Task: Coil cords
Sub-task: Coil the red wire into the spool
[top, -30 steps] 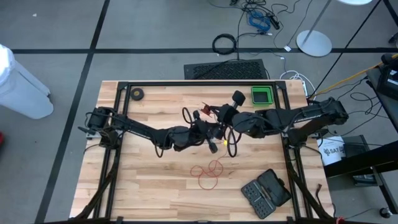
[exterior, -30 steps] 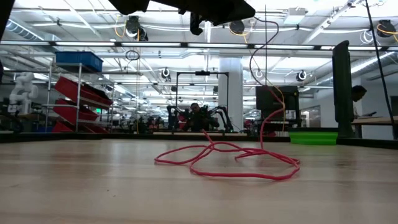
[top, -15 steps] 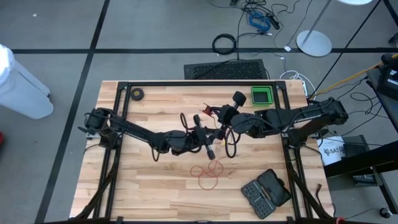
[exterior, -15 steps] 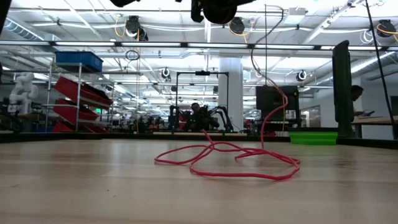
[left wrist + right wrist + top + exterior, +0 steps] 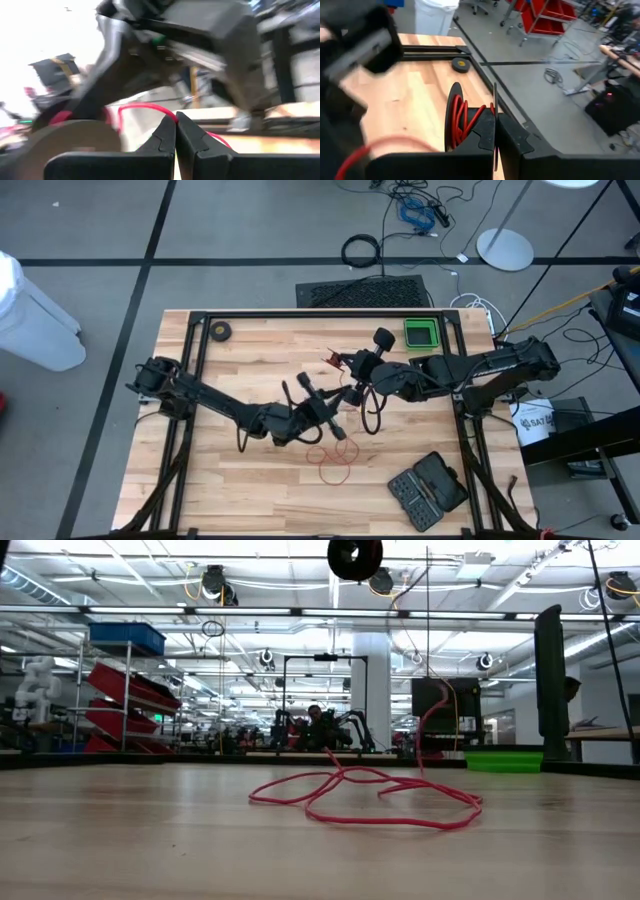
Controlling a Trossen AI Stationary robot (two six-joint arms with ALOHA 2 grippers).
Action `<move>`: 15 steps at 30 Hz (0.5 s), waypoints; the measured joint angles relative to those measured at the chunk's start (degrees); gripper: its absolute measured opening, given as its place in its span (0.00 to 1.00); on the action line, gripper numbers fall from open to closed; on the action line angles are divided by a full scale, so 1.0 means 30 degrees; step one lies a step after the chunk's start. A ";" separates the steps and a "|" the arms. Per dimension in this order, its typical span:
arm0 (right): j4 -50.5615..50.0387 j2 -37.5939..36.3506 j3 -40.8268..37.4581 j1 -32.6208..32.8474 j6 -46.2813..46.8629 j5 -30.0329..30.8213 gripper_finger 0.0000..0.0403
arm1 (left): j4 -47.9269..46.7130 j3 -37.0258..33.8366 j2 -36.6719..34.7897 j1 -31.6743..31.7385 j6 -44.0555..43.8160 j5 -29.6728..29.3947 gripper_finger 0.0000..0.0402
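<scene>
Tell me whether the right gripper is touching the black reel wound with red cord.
Touching. The right wrist view shows the right gripper shut on the rim of the black reel, whose flange runs down between the fingertips, with red cord wound beside them.

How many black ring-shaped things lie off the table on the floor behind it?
1: a thick black coiled cable ring on the grey floor beyond the wooden table's far edge. Others may be hidden.

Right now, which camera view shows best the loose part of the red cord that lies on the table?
The low view: the red cord lies there as clear loops across the table, and one strand rises upward. The high view shows only small loops. The wrist views show just short pieces, one wound on the reel.
</scene>
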 joint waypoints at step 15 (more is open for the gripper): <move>-0.1407 -0.0989 0.0007 0.0015 0.1387 -0.3729 0.00 | 0.0066 0.0776 -0.0022 -0.1775 0.7403 -0.8114 0.00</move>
